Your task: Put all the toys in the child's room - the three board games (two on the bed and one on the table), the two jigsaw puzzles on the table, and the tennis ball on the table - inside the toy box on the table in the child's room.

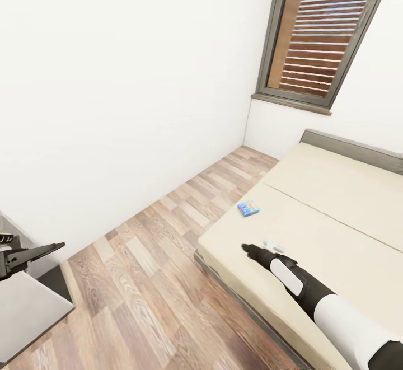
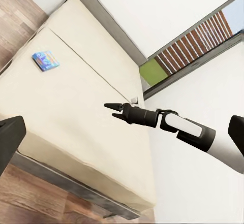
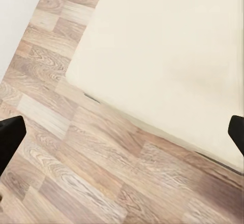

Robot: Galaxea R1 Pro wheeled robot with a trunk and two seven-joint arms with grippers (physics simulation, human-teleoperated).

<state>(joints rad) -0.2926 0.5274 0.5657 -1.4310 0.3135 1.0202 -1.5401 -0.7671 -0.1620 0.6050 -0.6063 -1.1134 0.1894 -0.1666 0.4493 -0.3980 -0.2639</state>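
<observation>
- On the plain beige mattress bed: small flat blue printed board-game box, near its floor-side edge.
- Judged light, stiff, slick; grip across opposite thin edges.
- My right gripper: fingers apart, empty.

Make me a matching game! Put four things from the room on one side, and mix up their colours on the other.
Things:
1. small game box on the bed
2. mattress
3. floor
4. window frame

Colours:
A. grey
B. brown wood planks
C. blue
D. plain beige

Pairs: 1-C, 2-D, 3-B, 4-A
</observation>
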